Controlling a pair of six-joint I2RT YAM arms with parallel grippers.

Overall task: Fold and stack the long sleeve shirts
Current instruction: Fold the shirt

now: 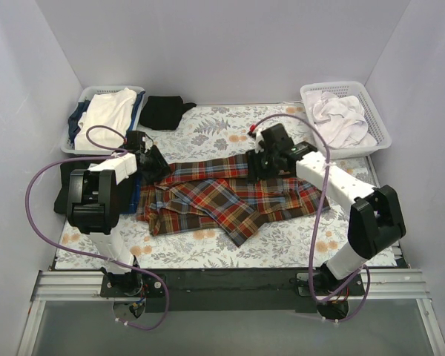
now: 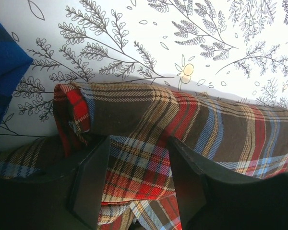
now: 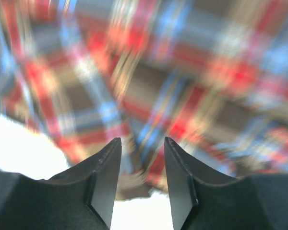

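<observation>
Plaid shirt (image 1: 230, 200) mid-fold, worked from its far edge.
It lies rumpled on the table (image 1: 208, 248); the black shirt (image 1: 165, 111) sits apart by the far wall. The left gripper (image 2: 140, 141) is released, jaws straddling a rolled hem; the right gripper (image 3: 142, 140) looks released too, though its view is blurred. Best to pinch both corners level, lift together, and lay the edge down flat and square.

No readable text, labels, brands, numbers or signs
</observation>
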